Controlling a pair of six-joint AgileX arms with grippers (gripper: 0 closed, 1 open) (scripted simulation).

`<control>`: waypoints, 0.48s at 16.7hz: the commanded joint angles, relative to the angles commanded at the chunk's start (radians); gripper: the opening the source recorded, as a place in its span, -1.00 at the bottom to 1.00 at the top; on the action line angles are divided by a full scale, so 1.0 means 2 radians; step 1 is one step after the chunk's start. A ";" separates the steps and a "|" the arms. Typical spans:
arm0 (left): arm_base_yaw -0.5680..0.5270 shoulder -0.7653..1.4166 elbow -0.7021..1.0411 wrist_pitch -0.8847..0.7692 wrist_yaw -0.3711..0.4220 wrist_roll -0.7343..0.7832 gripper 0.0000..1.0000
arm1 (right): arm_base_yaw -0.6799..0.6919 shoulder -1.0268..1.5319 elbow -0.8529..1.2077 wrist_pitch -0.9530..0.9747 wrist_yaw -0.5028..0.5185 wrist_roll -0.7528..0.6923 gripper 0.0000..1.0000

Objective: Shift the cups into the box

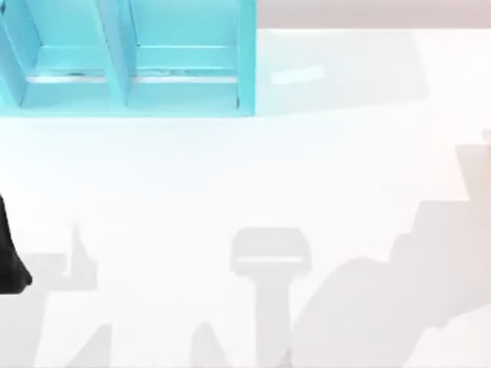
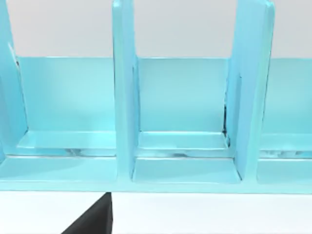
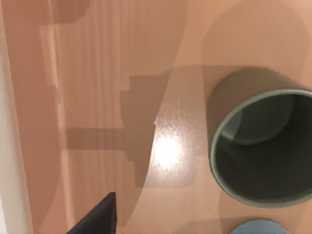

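The turquoise box [image 1: 126,69] (with upright dividers) stands at the table's [image 1: 230,176] far left. The olive-grey cup [image 3: 263,146] stands upright, the blue cup [image 3: 256,228] perhaps just beside it. Whether either pincer is spread, I cannot tell.

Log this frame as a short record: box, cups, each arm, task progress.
box: light blue divided box at the table's far left; the compartments seen are empty
olive-grey cup: upright, open end up, in the right wrist view
blue cup: rim edge beside the olive-grey one
left arm: dark part at the top view's left edge, wrist camera facing the box
right arm: wrist camera above the cups
progress: no cup in the box yet
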 joint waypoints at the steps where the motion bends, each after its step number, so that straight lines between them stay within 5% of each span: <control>1: 0.000 0.000 0.000 0.000 0.000 0.000 1.00 | 0.000 0.002 0.017 -0.017 0.000 -0.001 1.00; 8: 0.000 0.000 0.000 0.000 0.000 0.000 1.00 | -0.003 0.006 0.175 -0.167 0.000 -0.001 1.00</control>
